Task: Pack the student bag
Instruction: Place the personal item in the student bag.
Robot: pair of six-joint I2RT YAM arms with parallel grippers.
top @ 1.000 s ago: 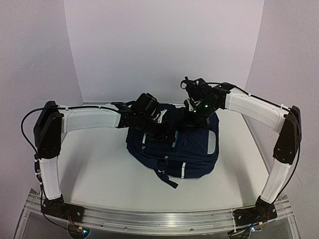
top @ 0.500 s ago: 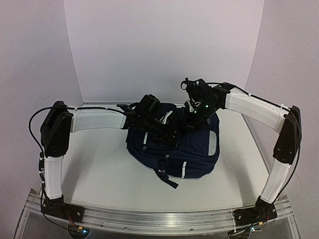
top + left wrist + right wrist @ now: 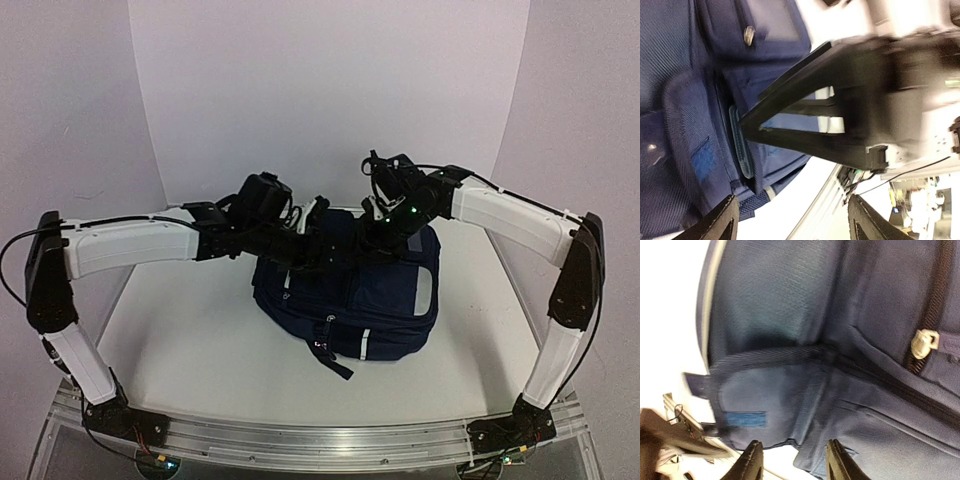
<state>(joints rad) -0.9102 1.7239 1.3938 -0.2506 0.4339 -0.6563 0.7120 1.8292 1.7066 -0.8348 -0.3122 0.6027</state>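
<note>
The student bag [image 3: 350, 295] lies flat in the middle of the table [image 3: 190, 330], its long axis running from the upper centre of the frame down toward the arm bases. Both hands sit at its upper end. The left hand [image 3: 793, 202] is over the upper-left part, fingers spread wide on nothing. The right hand [image 3: 795, 444], probably the nearer, is parted and empty just above the fabric. Since a second ago the left arm has pulled back leftward, its elbow swung out to the frame edge, while the right arm has barely moved.
</note>
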